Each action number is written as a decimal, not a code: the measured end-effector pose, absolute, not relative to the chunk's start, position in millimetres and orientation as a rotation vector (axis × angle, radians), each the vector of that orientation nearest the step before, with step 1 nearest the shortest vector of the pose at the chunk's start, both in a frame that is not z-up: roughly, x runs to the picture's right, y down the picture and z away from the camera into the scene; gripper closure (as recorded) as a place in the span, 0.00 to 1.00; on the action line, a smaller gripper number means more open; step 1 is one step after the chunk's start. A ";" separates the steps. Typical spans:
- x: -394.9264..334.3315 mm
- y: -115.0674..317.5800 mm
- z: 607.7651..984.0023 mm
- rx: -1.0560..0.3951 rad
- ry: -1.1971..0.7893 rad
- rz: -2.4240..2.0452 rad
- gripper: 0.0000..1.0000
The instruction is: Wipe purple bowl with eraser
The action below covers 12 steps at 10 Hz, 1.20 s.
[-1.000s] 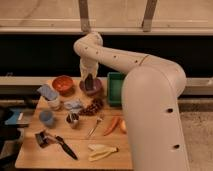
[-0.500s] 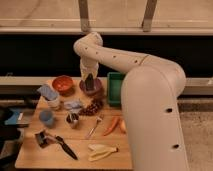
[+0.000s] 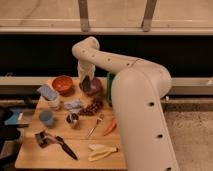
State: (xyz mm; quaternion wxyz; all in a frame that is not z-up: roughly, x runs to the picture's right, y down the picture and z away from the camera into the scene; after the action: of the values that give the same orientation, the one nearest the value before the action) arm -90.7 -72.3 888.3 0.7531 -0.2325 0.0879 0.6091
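Note:
The purple bowl (image 3: 95,88) stands at the back of the wooden table (image 3: 30,150), right of the orange-red bowl (image 3: 62,84). My gripper (image 3: 85,80) points down from the white arm above the left side of the purple bowl. It is shut on the eraser (image 3: 86,85), a dark block held upright above the bowl. The arm hides the bowl's far rim.
A green container (image 3: 109,87) stands right of the bowl. Nearby are dark red grapes (image 3: 92,106), a grey-blue cloth (image 3: 46,91), a white cup (image 3: 52,103), a blue cup (image 3: 46,117), a metal cup (image 3: 73,120), a black-handled tool (image 3: 62,145) and a banana (image 3: 101,151).

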 end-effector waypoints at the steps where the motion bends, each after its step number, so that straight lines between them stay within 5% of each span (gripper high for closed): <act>1: -85.1 -73.9 893.6 -0.517 0.187 1.354 0.88; 8: -36.3 -92.2 923.3 -0.511 0.210 1.469 0.88; 12: -86.1 -113.2 938.1 -0.519 0.170 1.400 0.88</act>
State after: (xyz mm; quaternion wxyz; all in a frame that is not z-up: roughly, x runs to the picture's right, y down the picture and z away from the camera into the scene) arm -86.1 -113.2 938.1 0.7308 -0.2357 0.0773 0.6359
